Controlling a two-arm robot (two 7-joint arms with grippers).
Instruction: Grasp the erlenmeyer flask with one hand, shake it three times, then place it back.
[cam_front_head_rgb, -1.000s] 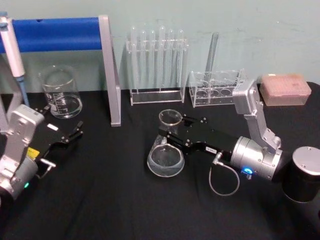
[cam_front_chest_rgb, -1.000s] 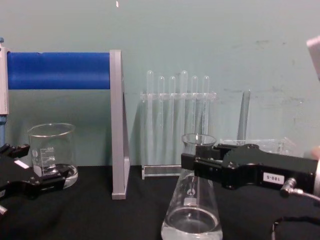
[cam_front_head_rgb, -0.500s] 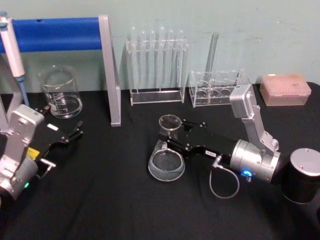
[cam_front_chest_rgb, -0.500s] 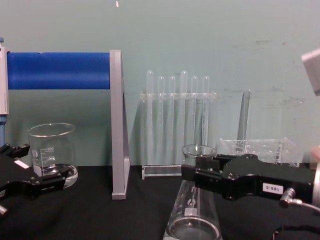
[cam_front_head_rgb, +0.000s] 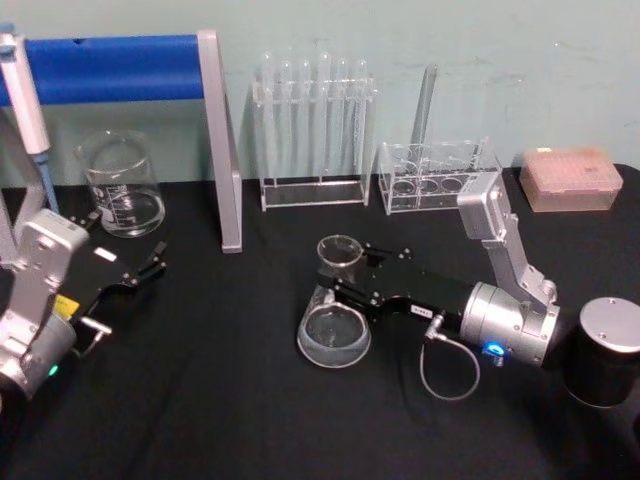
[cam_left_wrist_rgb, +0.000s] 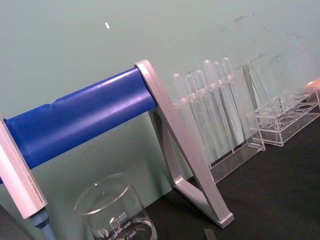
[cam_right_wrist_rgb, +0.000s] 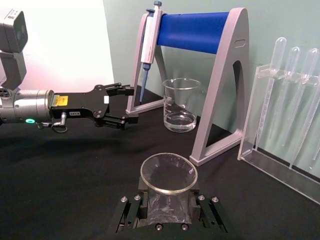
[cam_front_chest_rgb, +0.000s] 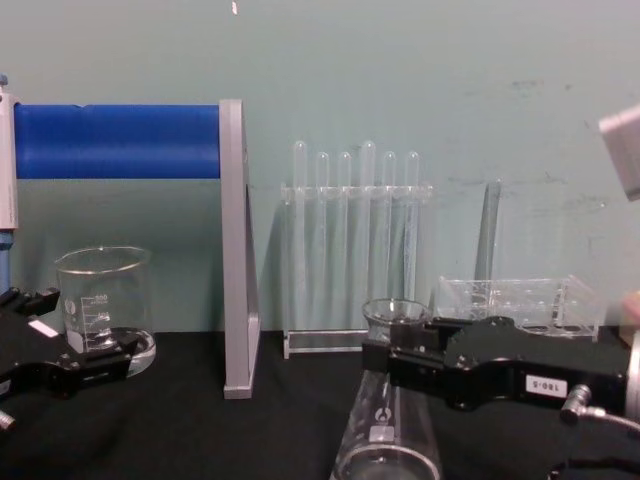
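Black cloth covers the worktop (cam_front_head_rgb: 220, 400) in the head view. At its middle the erlenmeyer flask (cam_front_head_rgb: 334, 325) sits low, its neck clamped between the fingers of the right gripper (cam_front_head_rgb: 341, 272). A test-tube rack (cam_front_head_rgb: 312, 130), an acrylic rack (cam_front_head_rgb: 435, 175) and a pink tip box (cam_front_head_rgb: 570, 178) line the wall behind, well apart from it. The left gripper (cam_front_head_rgb: 150, 266) rests at the far left near the beaker (cam_front_head_rgb: 122, 195), fingers spread and empty. In the left wrist view the beaker carries white graduations, 400 and 300 readable, beneath the blue-barred stand (cam_left_wrist_rgb: 80, 117). In the right wrist view the flask's rim sits squarely between both fingers, and a pipette (cam_right_wrist_rgb: 150, 35) hangs on the stand. In the chest view a white label (cam_front_chest_rgb: 546, 385) on the right gripper reads 180-5, and the flask shows a small white mark (cam_front_chest_rgb: 381, 412).
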